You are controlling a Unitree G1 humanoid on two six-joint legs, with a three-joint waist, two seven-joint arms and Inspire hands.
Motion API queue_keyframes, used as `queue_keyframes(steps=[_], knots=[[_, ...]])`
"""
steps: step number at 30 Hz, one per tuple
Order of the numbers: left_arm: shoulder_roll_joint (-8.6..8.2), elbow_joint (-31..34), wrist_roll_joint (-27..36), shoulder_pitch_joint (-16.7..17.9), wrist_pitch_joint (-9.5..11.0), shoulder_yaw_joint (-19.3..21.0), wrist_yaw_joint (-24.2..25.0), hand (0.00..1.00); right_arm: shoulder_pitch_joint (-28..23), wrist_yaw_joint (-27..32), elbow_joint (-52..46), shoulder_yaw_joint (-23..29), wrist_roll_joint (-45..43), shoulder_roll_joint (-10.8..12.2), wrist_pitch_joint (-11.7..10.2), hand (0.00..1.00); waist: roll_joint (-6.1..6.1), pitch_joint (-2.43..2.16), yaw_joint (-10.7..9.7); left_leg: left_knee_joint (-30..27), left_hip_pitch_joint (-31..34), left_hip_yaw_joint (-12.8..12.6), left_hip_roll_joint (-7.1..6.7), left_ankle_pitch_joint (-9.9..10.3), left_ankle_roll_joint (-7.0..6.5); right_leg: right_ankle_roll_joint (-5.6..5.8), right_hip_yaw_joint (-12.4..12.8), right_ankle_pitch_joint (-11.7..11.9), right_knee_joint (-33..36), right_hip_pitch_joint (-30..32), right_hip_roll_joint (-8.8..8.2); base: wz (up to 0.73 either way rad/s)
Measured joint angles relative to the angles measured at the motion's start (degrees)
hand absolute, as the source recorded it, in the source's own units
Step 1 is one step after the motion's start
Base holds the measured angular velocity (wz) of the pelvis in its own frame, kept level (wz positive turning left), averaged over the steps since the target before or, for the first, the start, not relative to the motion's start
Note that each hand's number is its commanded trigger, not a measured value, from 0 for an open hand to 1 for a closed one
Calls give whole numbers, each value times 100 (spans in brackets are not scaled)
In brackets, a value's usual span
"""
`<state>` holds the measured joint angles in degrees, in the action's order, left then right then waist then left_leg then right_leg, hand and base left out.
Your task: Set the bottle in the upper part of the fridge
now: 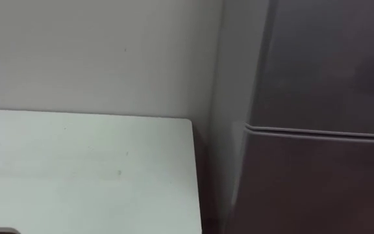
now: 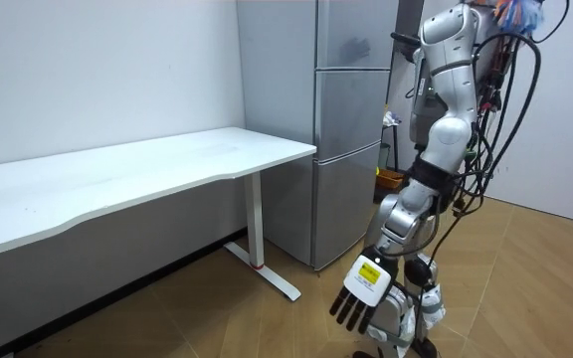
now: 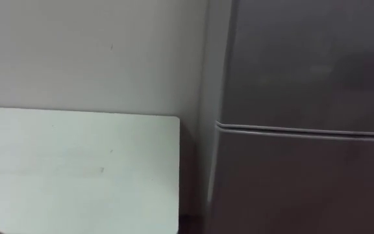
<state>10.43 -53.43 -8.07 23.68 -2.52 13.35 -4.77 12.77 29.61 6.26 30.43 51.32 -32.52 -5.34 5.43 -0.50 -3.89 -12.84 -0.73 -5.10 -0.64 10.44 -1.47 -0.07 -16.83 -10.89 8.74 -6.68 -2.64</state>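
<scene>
Left hand [image 2: 366,286] is held low beside the robot, fingers straight and spread. The fridge [image 2: 351,129], doors shut, is seen at 12 o'clock, well apart from it. The tabletop [image 2: 147,169] is seen at 10 o'clock.

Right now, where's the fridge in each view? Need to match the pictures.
Left eye view: fridge takes up the right side, door seam running across it.
Right eye view: fridge on the right again, reaching closer to the middle.
Room view: fridge at top centre, robot standing before it.
Shared landmark: the white table, its end just left of the fridge.
</scene>
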Motion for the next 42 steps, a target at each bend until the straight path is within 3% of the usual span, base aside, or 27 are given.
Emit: queue_keyframes(steps=[6, 11, 19, 25, 29, 31, 36, 42], knots=[[-2, 64, -55, -47, -11, 16, -1, 0, -650, 213, 490, 106, 263, 22, 17, 0, -28, 17, -60, 32, -80, -77, -4, 31, -15, 20, 148, -11, -9, -31, 3, -8], [-22, 59, -41, -83, -11, 16, -4, 0, -1087, 347, 1017, 239, 320, 217, 30, 0, -137, 30, -28, 127, -198, -200, 0, 40, -17, 32, 270, -18, -13, -31, -1, -16], [-41, 33, 250, -296, -8, 10, -5, 0, -1992, 657, 1728, 212, 426, 1150, 18, 0, -210, 37, -14, 192, -262, -345, 7, 55, -25, 45, 368, -26, 8, -13, -3, -6], [-68, 27, 534, -302, 15, -7, -6, 0, -2392, 648, 2528, -46, 345, 1612, 7, 0, -292, 46, -39, 247, -297, -370, -9, 76, -43, 71, 422, -42, 12, -35, -20, -5], [-127, -72, 580, -312, 57, -43, -19, 0, -2586, 503, 3006, -568, -505, 1786, -27, 0, -393, 30, -33, 205, -309, -409, -5, 114, -47, 81, 461, -48, 0, -6, -21, -6], [-230, -195, 632, -361, 170, -45, -149, 0, -2605, 364, 3433, -902, -1101, 1961, -36, 0, -459, 38, -17, 214, -317, -419, -7, 114, -48, 84, 479, -50, 6, -8, -22, -2], [-317, -421, 648, -495, 321, -149, -249, 0, -2607, 2, 4098, -1379, -1846, 2233, -17, 0, -505, 37, 65, 226, -337, -417, -8, 114, -48, 88, 528, -53, 8, -7, -21, -2], [-312, -477, 642, -545, 447, -174, -254, 0, -2640, -407, 4257, -1854, -2675, 2313, -41, 0, -517, 47, 133, 240, -349, -429, -9, 116, -51, 89, 529, -53, 6, -6, -22, -1]])
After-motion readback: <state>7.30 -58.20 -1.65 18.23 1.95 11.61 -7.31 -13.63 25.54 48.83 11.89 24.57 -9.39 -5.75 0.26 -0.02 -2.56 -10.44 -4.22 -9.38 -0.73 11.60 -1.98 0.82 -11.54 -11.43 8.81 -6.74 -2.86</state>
